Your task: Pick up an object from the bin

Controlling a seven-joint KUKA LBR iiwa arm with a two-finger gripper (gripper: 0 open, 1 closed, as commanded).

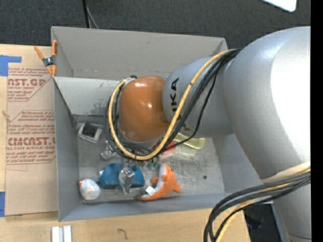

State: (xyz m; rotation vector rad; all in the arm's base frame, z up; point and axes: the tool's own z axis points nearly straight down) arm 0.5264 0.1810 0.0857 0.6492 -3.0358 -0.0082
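Noting a white rounded thing (89,188) just left of the blue lump (107,177), an orange-and-white thing (165,183) to its right, a small dark square piece (90,131) well behind it. Finding the lump bright blue, soft-edged, lying near the front wall of the bin (65,135). Reaching in from the right, hanging the gripper (126,179) over the lump's middle, under the orange cover (141,110); being unable to tell whether clenched or released.
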